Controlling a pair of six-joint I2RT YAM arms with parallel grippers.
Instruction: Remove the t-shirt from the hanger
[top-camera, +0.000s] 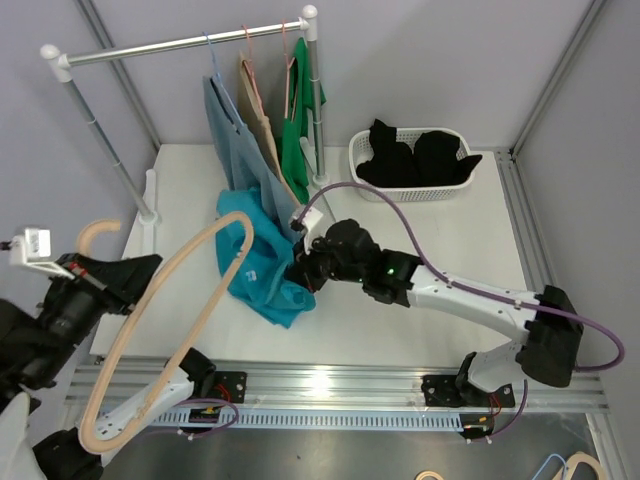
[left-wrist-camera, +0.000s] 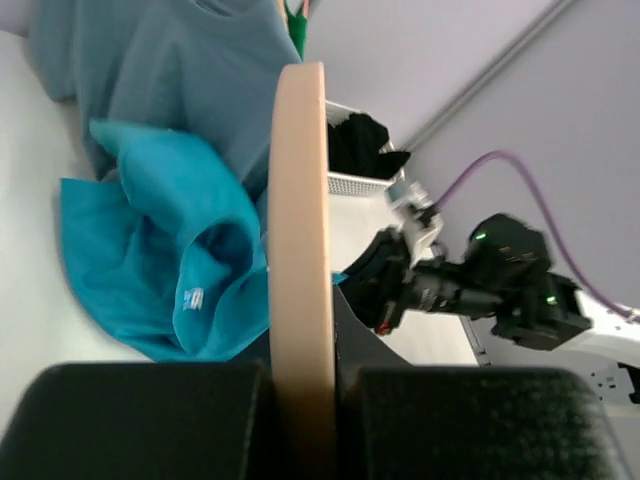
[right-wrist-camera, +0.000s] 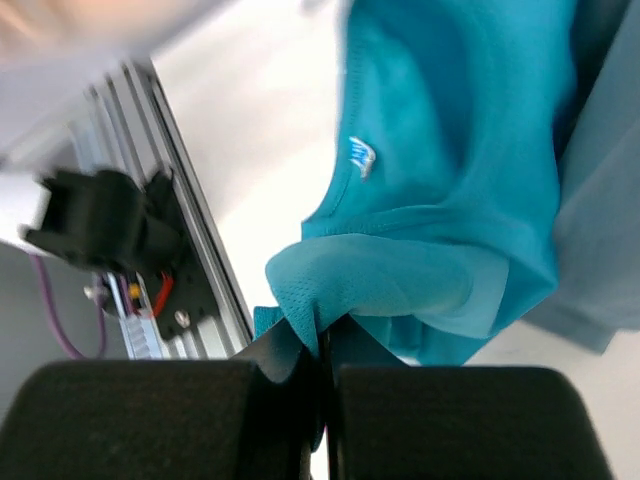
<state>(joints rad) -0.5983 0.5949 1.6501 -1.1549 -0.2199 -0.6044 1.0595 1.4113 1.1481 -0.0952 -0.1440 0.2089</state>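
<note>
Crumpled teal cotton t-shirt (top-camera: 255, 268) heaped on white table (top-camera: 450, 235), just in front of silver metal clothes rail (top-camera: 180, 43). Right gripper (right-wrist-camera: 322, 400) pinched tight on a shirt fold. Left gripper (left-wrist-camera: 302, 405) clamped around curved beige wooden hanger (left-wrist-camera: 298, 200), front-left of rail.

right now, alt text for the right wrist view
The right gripper is shut on a fold of the teal t-shirt, which bunches over a white table. A metal rail runs along the table's edge at left.
</note>
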